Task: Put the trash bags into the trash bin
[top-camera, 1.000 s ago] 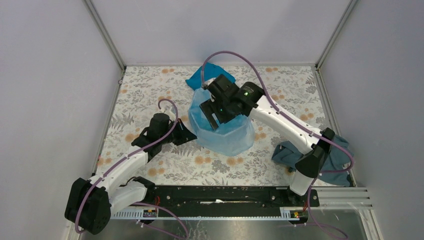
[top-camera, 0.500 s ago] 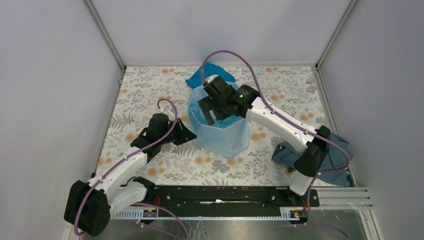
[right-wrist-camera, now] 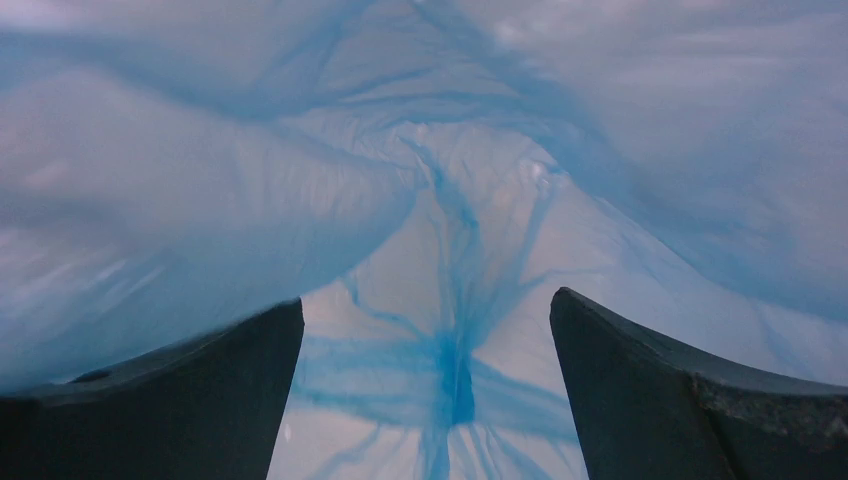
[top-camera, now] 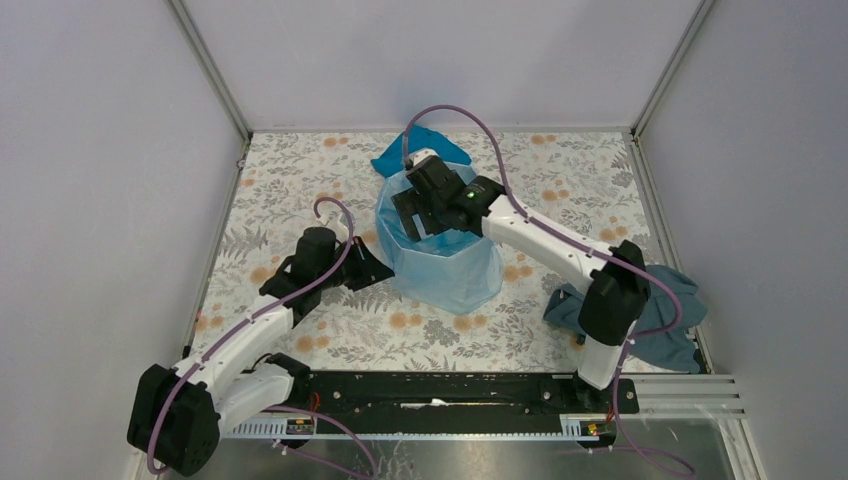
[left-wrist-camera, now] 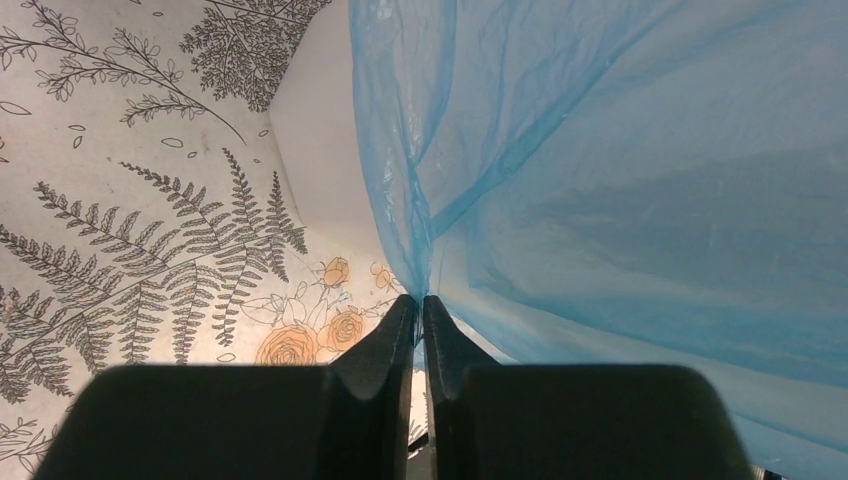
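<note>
Trash bin (left-wrist-camera: 312, 150) stands upright mid-desk (top-camera: 300, 170), mouth up, with the trash bag (top-camera: 455, 275) draped over it. Only the left wrist cam shows the left tool (left-wrist-camera: 420, 312) pinched tight on the film. The right wrist cam has the right tool (right-wrist-camera: 425, 302) spread wide inside the bag.

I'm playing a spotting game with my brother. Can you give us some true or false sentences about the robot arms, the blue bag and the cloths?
1. The left gripper is pinching the trash bag. True.
2. The right gripper is shut tight. False: its jaws stand wide apart, down inside the bag.
3. The trash bag lies flat on the table. False: it is draped over the trash bin.
4. A teal cloth lies behind the bin. True.
5. The grey-blue cloth lies beside the left arm. False: it lies by the right arm's base.
</note>
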Robot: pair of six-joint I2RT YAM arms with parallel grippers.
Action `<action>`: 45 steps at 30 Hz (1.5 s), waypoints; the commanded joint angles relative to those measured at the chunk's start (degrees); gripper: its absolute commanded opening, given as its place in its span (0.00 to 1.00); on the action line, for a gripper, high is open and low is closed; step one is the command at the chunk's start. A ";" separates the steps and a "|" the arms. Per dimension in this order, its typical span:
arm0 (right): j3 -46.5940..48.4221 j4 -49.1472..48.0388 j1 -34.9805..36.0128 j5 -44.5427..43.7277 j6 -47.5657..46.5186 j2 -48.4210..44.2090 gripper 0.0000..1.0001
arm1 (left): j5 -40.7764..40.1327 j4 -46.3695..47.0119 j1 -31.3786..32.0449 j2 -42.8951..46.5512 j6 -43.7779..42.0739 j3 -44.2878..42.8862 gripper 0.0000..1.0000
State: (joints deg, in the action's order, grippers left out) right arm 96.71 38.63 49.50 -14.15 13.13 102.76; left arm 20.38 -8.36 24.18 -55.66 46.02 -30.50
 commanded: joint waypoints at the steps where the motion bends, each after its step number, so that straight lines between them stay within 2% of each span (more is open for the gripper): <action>1: -3.55 -8.78 -0.06 0.43 0.96 2.39 1.00 | 1.32 1.79 0.15 0.64 0.11 -0.92 0.11; 10: -17.11 -23.47 -0.05 -1.47 2.65 2.49 1.00 | 0.37 0.97 0.11 3.14 0.15 0.22 0.27; 15: -13.75 -16.91 -0.02 -0.63 3.26 1.31 1.00 | -0.22 -0.36 0.16 4.02 -0.44 -0.16 0.33; 19: -11.63 -12.31 -0.06 -0.69 3.08 -3.58 1.00 | -0.34 -0.15 0.16 3.64 -0.59 -0.35 0.35; 27: -3.75 -2.97 -0.02 -3.04 2.16 -5.35 1.00 | 1.17 1.76 0.16 1.95 0.01 0.11 0.36; 33: -0.74 -0.51 -0.05 -4.53 1.69 -5.05 0.96 | 0.89 0.35 0.16 3.36 -0.22 -0.02 0.36; 37: -1.89 -4.46 -0.05 -1.44 2.55 -4.68 0.87 | 1.42 0.97 0.15 2.65 -0.16 0.00 0.35; 42: -5.57 -12.27 -0.08 -2.04 6.28 -2.26 0.84 | 4.28 4.91 0.16 1.39 2.08 1.15 0.36; 45: -5.64 -14.85 -0.06 -3.47 9.85 -1.34 0.84 | 2.58 6.57 0.14 0.92 2.66 2.19 0.34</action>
State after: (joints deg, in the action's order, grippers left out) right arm 91.68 29.95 49.47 -15.57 17.96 100.18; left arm 22.52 -7.01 24.18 -54.13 47.42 -29.50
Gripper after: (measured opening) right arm 0.840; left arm 0.356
